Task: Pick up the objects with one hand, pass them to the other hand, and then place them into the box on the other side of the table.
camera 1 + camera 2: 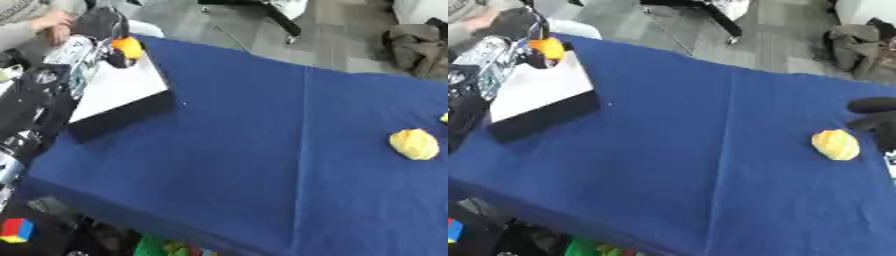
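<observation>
An orange object [128, 47] hangs over the far corner of the white box [122, 89] with black walls at the table's upper left. My left hand [107, 27] is curled round it, and my black and silver left arm [39, 105] runs up along the left edge. A yellow lumpy object [836, 144] lies on the blue cloth at the right. Just to its right my right hand [874, 114] shows at the picture's edge, dark fingers [871, 105] straight and spread, not touching the object.
A small yellow thing [444, 118] peeks in at the right edge. The blue cloth [262, 140] covers the table. A coloured cube [16, 230] and green items [162, 246] lie below the near edge. A chair base [282, 17] stands beyond the table.
</observation>
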You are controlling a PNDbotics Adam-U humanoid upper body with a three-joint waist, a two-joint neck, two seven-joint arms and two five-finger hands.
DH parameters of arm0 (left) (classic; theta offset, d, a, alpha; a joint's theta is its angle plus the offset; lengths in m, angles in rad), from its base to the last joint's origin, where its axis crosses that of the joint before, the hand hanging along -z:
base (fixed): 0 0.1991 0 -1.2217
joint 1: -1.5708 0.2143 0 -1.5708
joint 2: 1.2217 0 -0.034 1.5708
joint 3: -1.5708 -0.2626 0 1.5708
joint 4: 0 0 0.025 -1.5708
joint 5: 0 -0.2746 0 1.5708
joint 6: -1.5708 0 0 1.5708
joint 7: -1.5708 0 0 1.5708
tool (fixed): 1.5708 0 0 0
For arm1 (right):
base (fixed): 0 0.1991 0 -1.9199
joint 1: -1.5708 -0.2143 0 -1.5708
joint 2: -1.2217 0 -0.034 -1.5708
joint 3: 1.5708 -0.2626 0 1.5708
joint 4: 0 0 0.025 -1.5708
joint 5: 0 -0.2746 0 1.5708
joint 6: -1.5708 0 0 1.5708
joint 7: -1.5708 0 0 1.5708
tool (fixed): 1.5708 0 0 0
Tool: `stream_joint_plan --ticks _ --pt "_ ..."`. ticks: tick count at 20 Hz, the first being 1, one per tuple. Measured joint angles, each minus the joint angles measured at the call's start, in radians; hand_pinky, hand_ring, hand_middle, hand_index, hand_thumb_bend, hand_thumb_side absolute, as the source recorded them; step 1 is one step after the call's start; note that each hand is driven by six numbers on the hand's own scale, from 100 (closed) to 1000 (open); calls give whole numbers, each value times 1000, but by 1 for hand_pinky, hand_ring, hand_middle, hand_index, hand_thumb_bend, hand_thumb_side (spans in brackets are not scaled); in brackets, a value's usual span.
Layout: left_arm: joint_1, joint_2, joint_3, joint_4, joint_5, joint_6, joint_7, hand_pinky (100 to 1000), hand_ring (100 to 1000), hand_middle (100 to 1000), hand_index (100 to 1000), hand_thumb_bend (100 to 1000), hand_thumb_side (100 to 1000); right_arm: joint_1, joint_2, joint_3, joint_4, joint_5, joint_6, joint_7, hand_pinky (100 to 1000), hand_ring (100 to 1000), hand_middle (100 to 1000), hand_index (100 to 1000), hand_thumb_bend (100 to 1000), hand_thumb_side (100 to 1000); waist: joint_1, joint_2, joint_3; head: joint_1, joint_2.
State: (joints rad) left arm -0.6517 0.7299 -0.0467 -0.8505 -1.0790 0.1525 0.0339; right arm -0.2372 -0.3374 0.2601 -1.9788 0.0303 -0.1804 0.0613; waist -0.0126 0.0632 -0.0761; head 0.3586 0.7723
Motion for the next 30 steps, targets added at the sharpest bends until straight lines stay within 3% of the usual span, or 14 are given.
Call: stream_joint_plan --ticks 1,2,4,7,10,14,16,17,18,21,24,30 --pt "0 -1 4 28 -9 6 -19 719 643 598 747 621 477 0 0 0 0 0 2 2 708 794 703 586 100 763 0 0 -1 -4 0" --pt "0 -1 9 45 -15 10 -38 763 699 663 810 629 661 0 0 0 0 0 3 3 707 793 701 584 100 763 0 0 -1 -7 0" --pt "3 -1 22 55 -13 18 -68 784 717 694 837 589 724 0 0 0 0 0 4 4 707 792 699 581 100 764 0 0 -1 -15 0" --pt "30 4 43 7 30 29 -91 802 726 706 849 565 731 0 0 0 0 1 9 5 707 791 697 579 100 765 0 0 2 -26 0" --pt "63 18 69 -105 123 39 -71 848 668 657 833 342 732 4 0 -2 0 4 12 4 705 791 697 577 100 766 1 0 12 -43 0" --pt "125 18 97 -342 418 27 25 898 646 635 822 204 735 16 -2 -11 0 10 30 -6 705 798 704 581 100 764 3 0 27 -100 0" --pt "161 6 96 -488 603 -14 76 901 631 622 815 169 756 19 -10 -17 0 17 44 -16 705 803 711 581 100 756 3 -1 35 -146 0" --pt "178 -4 91 -560 698 -39 97 901 629 620 812 403 737 20 -16 -21 0 21 53 -22 706 808 719 584 100 770 3 -1 39 -173 0" --pt "193 -16 81 -629 788 -64 111 901 628 619 812 161 763 21 -23 -25 0 26 62 -28 706 810 721 586 100 754 3 -1 41 -204 0" --pt "217 -50 39 -800 989 -120 121 898 622 612 804 170 757 17 -51 -38 1 41 99 -46 709 820 740 614 100 746 4 -3 46 -309 0" --pt "222 -105 -10 -927 1114 -145 97 904 610 599 796 160 803 -5 -92 -51 20 66 134 -66 716 833 765 649 100 743 1 -7 49 -432 0" --pt "223 -232 -104 -1035 1263 -137 27 911 602 588 791 159 852 -81 -209 -55 138 103 163 -57 755 899 840 728 100 687 -4 -10 73 -621 0"
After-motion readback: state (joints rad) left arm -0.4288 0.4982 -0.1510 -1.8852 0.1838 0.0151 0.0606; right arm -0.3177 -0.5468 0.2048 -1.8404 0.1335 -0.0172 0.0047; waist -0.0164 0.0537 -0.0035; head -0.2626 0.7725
